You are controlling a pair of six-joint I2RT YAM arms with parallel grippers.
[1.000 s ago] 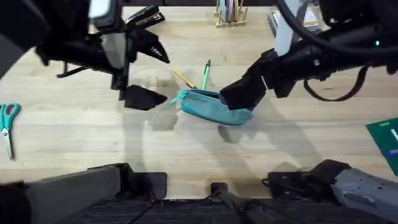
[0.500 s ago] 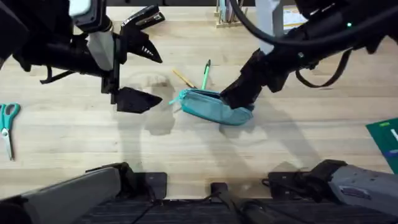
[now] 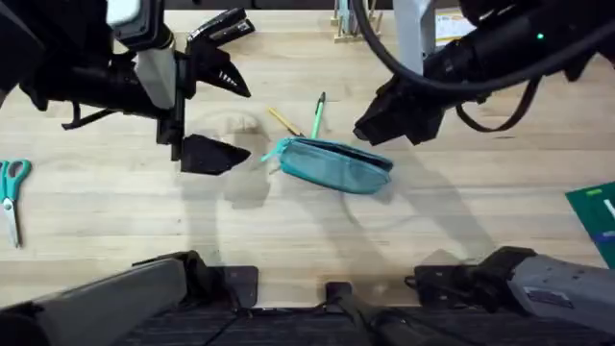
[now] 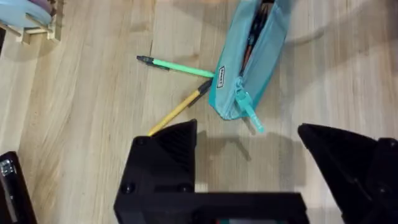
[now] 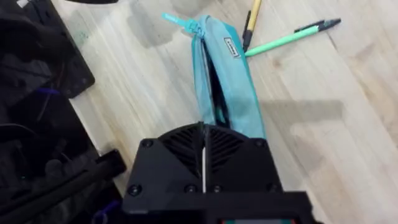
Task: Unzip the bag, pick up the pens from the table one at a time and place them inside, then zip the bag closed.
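The teal bag (image 3: 332, 165) lies on the table (image 3: 288, 231) at mid-table, and its zip gapes to show a dark inside (image 4: 252, 43). The teal zip pull (image 4: 249, 113) sticks out at the end nearer my left gripper. Just behind the bag lie the yellow pen (image 3: 283, 121) and the green pen (image 3: 317, 113). My left gripper (image 3: 223, 120) hovers left of the bag, open wide and holding nothing. My right gripper (image 3: 382, 123) is shut above the bag's right end and clear of it. Its fingers (image 5: 204, 155) are pressed together over the bag (image 5: 224, 81).
Teal-handled scissors (image 3: 12, 192) lie at the left edge. A black stapler (image 3: 223, 24) and a wooden holder of sticks (image 3: 356, 24) stand at the back. A green card (image 3: 596, 216) lies at the right edge. Bare wood lies in front of the bag.
My right gripper has shut above the bag's right end. The left arm shifted slightly left, then held still. The bag has stayed where it was.
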